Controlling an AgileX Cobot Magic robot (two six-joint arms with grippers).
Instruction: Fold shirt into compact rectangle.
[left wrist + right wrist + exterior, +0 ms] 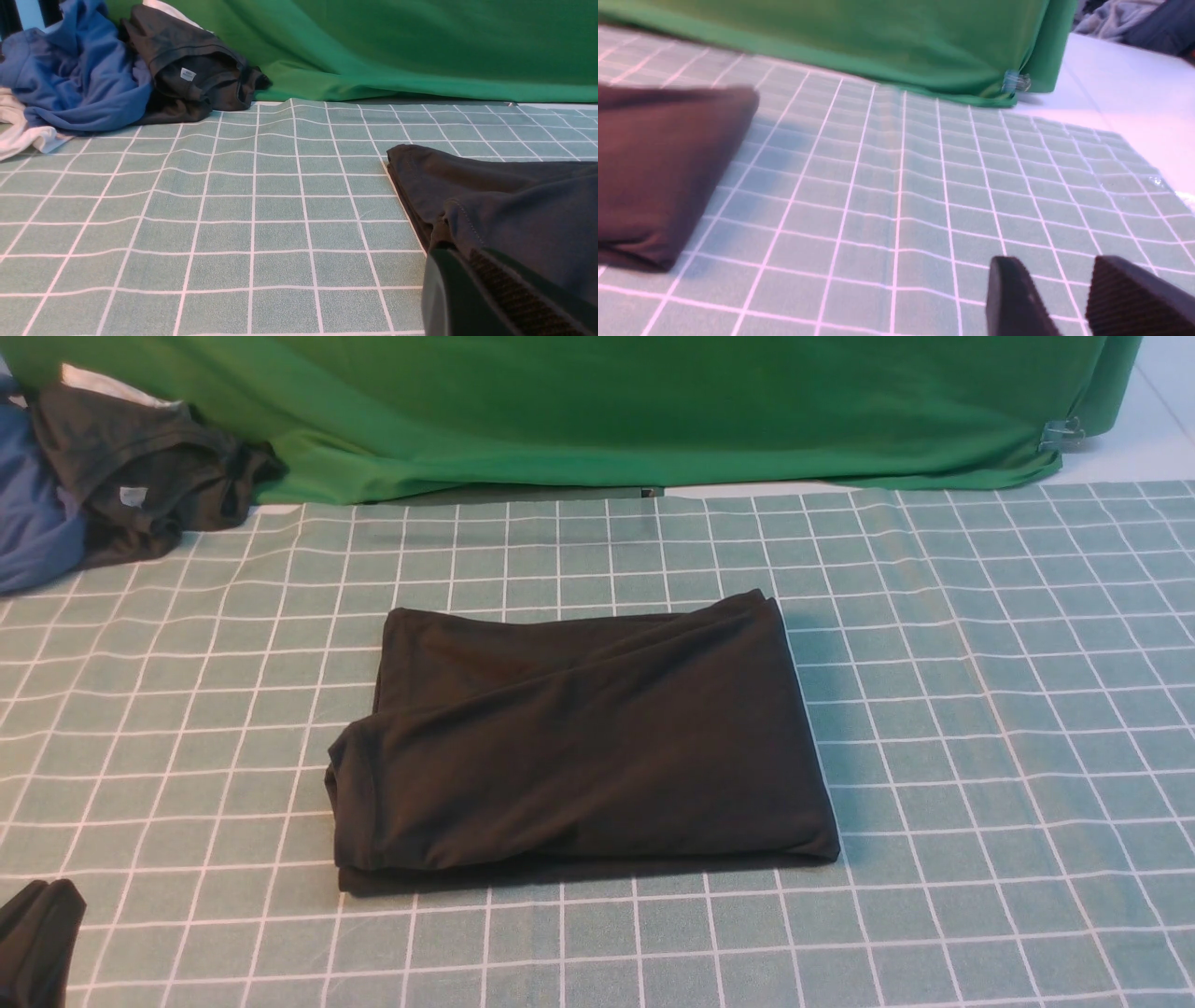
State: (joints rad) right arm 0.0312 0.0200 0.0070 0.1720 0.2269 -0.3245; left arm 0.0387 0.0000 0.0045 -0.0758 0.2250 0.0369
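Note:
The black shirt [579,747] lies folded into a rough rectangle in the middle of the checked cloth, several layers thick, its print and neck label hidden. It also shows in the left wrist view [504,196] and the right wrist view [658,163]. My left gripper [37,896] is raised at the near left corner, apart from the shirt; one finger [448,289] shows its ribbed pad bare, nothing held. My right gripper [1057,266] is out of the front view; its fingers stand apart over bare cloth, to the shirt's right.
A dark grey-black garment with a grey tag [140,476] and a blue garment [33,513] are piled at the far left, with a white one [18,135] beside them. A green drape [653,401] hangs along the back, clipped [1062,434] at its right end. The white table [1134,107] shows past the cloth.

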